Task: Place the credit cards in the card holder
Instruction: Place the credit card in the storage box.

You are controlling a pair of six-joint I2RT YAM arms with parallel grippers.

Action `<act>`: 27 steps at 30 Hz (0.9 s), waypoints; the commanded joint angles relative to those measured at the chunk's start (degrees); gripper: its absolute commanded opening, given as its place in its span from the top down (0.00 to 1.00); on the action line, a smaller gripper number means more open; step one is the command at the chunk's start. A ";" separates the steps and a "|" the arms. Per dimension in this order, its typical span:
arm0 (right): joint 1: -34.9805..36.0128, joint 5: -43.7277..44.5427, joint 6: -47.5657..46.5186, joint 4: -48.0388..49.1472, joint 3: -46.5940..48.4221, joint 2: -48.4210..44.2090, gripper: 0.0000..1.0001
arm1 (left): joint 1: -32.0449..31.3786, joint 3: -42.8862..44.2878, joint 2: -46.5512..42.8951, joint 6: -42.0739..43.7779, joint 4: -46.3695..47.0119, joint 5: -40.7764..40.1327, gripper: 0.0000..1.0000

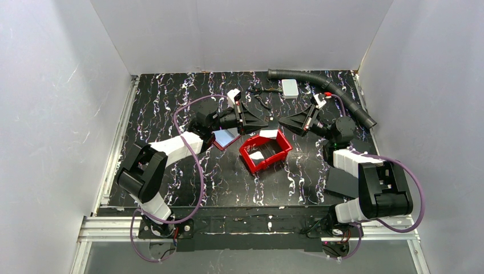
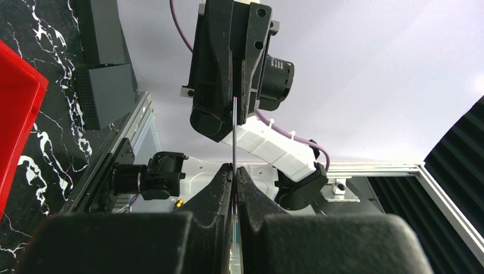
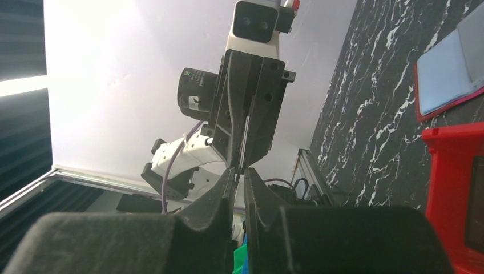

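Observation:
A thin credit card (image 2: 234, 137) shows edge-on between my two grippers, which face each other tip to tip above the red bin's far side. My left gripper (image 2: 234, 167) (image 1: 267, 123) is shut on the card's near end. My right gripper (image 3: 240, 170) (image 1: 281, 121) has its jaws a narrow gap apart around the card's other end. The dark red card holder (image 1: 225, 138) lies open on the table below the left gripper, pale grey-blue inside; it also shows in the right wrist view (image 3: 451, 74). One more white card lies in the bin.
The red plastic bin (image 1: 283, 149) stands at the table's middle, right of the card holder. A white boxy block (image 1: 290, 87) and a black corrugated hose (image 1: 337, 94) lie at the back. A black boxy thing stands by the right arm's base.

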 commanded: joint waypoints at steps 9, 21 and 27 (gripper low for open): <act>0.12 1.32 11.22 20.92 -2.49 4.39 0.77 | -0.21 -1.08 1.06 -3.95 7.79 0.10 1.00; 0.16 1.26 11.20 21.28 -3.26 4.23 0.78 | -0.21 -1.11 1.33 -5.95 10.52 -0.52 1.00; 0.21 1.27 11.15 21.19 -3.33 4.27 0.79 | -0.21 -0.97 1.41 -6.48 11.04 -0.53 1.00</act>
